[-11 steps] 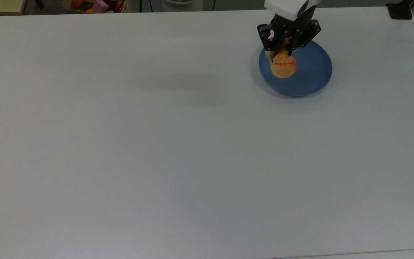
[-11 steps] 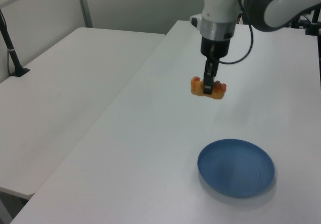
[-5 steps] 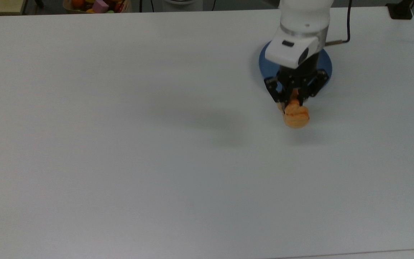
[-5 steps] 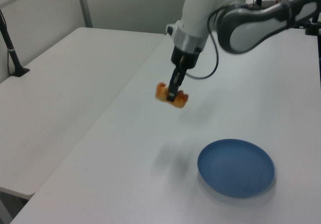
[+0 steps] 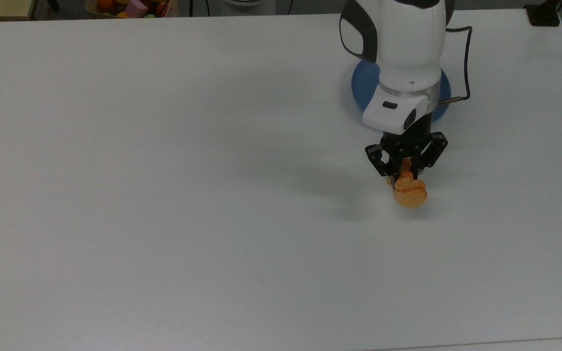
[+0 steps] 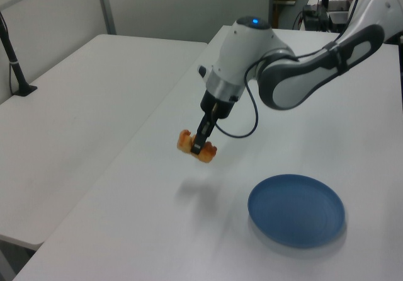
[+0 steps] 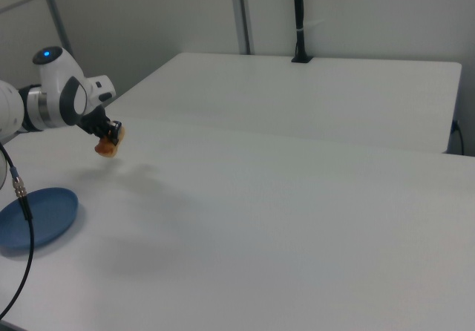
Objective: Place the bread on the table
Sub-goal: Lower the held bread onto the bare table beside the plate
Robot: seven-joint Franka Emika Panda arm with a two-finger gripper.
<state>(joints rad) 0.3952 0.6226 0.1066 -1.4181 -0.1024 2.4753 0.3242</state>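
The golden-orange bread (image 5: 409, 191) (image 6: 196, 147) (image 7: 107, 145) hangs in the air, pinched in my gripper (image 5: 404, 178) (image 6: 198, 147) (image 7: 111, 136), which is shut on it. It floats above the white table (image 5: 164, 195) (image 6: 157, 186) (image 7: 297, 220), off the blue plate; its shadow falls on the tabletop in the left view, below and a little to the right. The blue plate (image 5: 363, 87) (image 6: 296, 210) (image 7: 37, 216) lies bare, partly hidden under my arm in the top view.
A bin of colourful toys (image 5: 132, 7) sits beyond the table's far edge in the top view. A second white table (image 6: 75, 117) (image 7: 319, 93) adjoins this one. A black post (image 6: 16, 67) (image 7: 298, 19) stands on that neighbouring table.
My gripper has carried the bread off the blue plate, toward the bottom of the top view and lower over the table. The plate stays put, now bare.
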